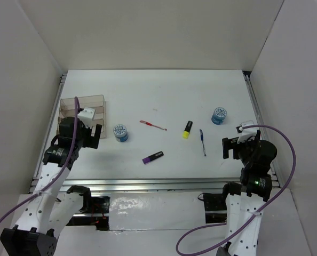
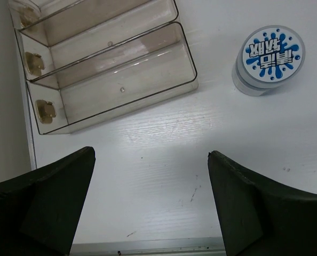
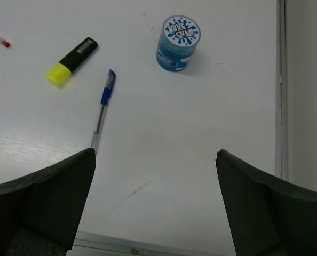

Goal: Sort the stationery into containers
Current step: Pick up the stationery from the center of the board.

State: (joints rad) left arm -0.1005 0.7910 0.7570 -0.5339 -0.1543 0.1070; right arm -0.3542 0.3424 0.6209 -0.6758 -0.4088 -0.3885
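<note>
- While both arms sit low near the bottom of the overhead frame, all the stationery lies loose on the table; the compartments of the organiser tray (image 2: 186,56) seen at the left wrist view's upper left hold nothing.
- Left gripper (image 2: 150,153): jaws spread wide, nothing between them but bare table. One blue tub (image 2: 269,60) stands upright at upper right of that view, apart from the tray.
- Right gripper (image 3: 155,152): jaws wide, nothing held.
- Key relation: the blue pen (image 3: 103,108) lies up and left of the right gripper's gap. Its long axis runs nearly up-down the frame, and its lower tip is just beside the left finger.
- Further up in that view: yellow highlighter (image 3: 71,61) at upper left, second blue tub (image 3: 178,42) at top centre.
- Overhead, mid-frame: red pen (image 1: 152,125) and purple highlighter (image 1: 153,157) lie between the arms.
- Judgement: the right arm is nearer the pen, and the jaws already close across its axis, so a shift left should suffice.
</note>
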